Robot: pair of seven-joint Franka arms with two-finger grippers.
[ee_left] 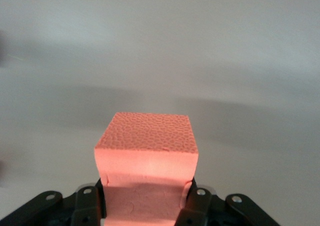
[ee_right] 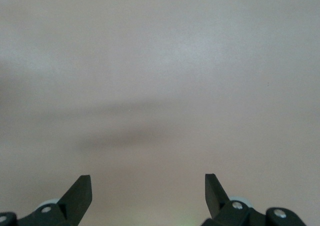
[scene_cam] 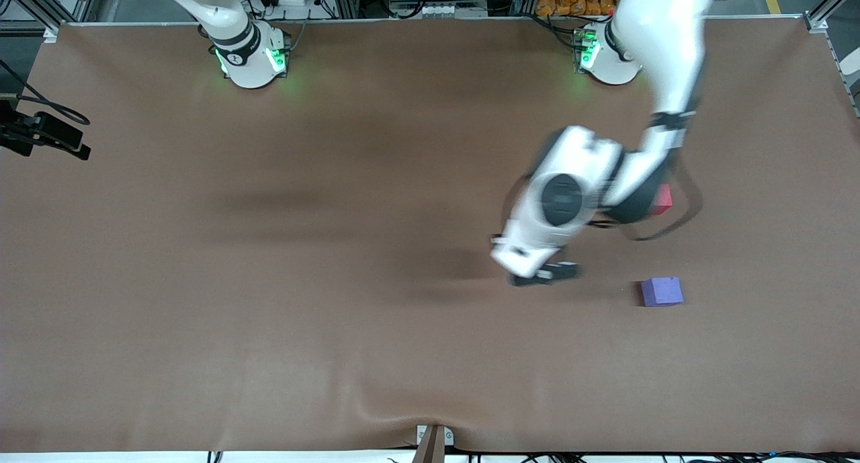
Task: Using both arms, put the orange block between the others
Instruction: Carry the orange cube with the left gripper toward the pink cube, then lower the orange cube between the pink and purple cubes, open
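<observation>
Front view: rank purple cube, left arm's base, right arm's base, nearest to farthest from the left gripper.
From the left gripper, shut on the orange block:
1. purple cube: beside it, toward the left arm's end.
2. left arm's base: at the table's robot edge.
3. right arm's base: same edge, toward the right arm's end.

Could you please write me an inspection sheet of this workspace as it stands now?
Surface: brown mat, wrinkled at the edge nearest the front camera.
Job's things: orange block in the left gripper; purple block on the mat; red block partly hidden under the left arm.
Clutter: nothing seen.
Grippers: left gripper shut on the orange block; right gripper open, holding nothing, its arm waiting.
Cables: black cable looping off the left arm.
Surroundings: metal post at the mat's edge; equipment racks by the bases.
</observation>
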